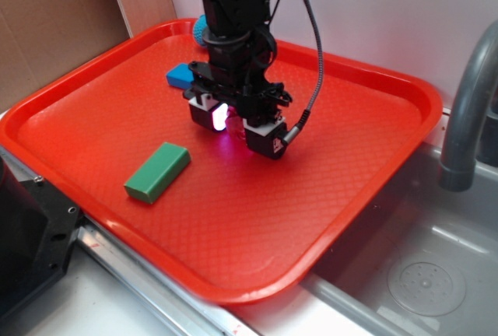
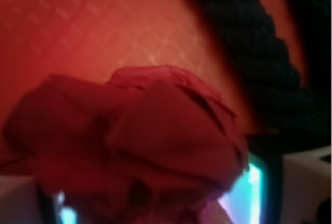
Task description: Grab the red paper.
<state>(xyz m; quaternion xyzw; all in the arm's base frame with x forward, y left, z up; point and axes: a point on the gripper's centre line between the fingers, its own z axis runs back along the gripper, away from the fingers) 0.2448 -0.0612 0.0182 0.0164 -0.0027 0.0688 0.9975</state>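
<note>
My gripper [image 1: 233, 124] is lowered onto the orange-red tray [image 1: 373, 118], near its middle. The red paper [image 2: 140, 146] sits between the two fingers: the wrist view shows the crumpled ball filling the lower frame, with the lit pads [image 2: 244, 198] on either side of it. In the exterior view the ball is almost wholly hidden by the fingers. I cannot tell whether the jaws are pressing the paper or only bracketing it.

Handling, as I judge it:
- Light; lifting load is negligible.
- Soft and compressible; folds will give under the pads before grip builds.
- Not fragile, not slippery; creased surface should hold well.
- Best hold: across the widest part of the ball, low, near the tray surface.

A dark rope [image 2: 254, 47] lies just beyond the ball; keep it out of the closure.

No readable writing, brand or label appears on any item, including the green block [image 1: 158, 171] and blue block [image 1: 180, 75].
</note>
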